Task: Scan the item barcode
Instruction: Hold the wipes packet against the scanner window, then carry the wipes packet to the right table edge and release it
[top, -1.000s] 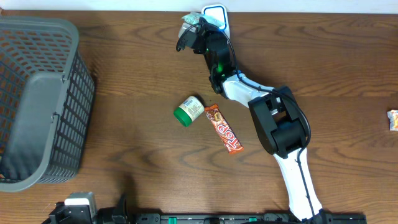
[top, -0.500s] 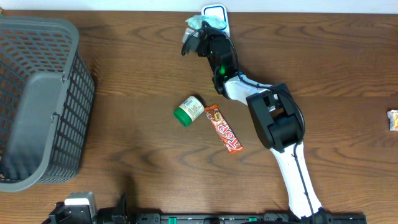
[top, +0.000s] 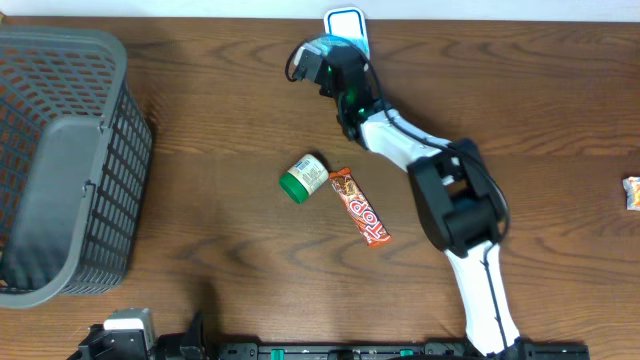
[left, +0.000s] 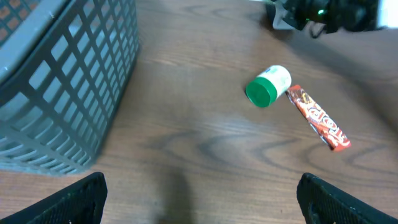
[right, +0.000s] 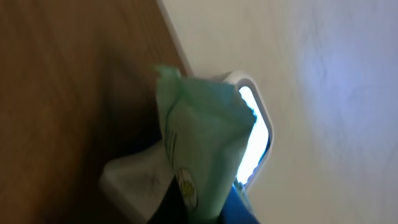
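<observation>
1. Overhead view first: the packet (top: 322, 42) is pale green and sits up at the far edge of the counter (top: 220, 100). It's pinched in the right fingers (top: 310, 60), right in front of the scanner (top: 346, 22).
2. Right wrist cam gives the close-up. The packet (right: 199, 124) fills the middle with its crinkled top edge up. The scanner (right: 260, 134) is behind it, window glowing blue-white. The packet covers part of that window, but I can't tell if the two actually touch. There's a bit of print low on the packet, way too blurry to read.
3. Right fingers are clamped down narrow on the packet. The arm reaches diagonally across the counter from the near right side.
4. Left fingers (left: 74, 199) are spread wide with nothing between them. They hang high over the near side of the counter, well away from the scanner.
5. Mid-counter there's a bottle (top: 304, 178) lying on its side, green cap pointing near-left. A bar (top: 360, 207) in an orange-red wrapper sits just beside it on the right, one end close to the bottle. The left wrist cam sees both too, bottle (left: 267, 86) and bar (left: 317, 118).
6. A grey mesh basket (top: 60, 170) takes up the left end of the counter, well apart from everything else.
7. Tiny wrapper (top: 632, 192) at the far right edge, too small to say what it is.
</observation>
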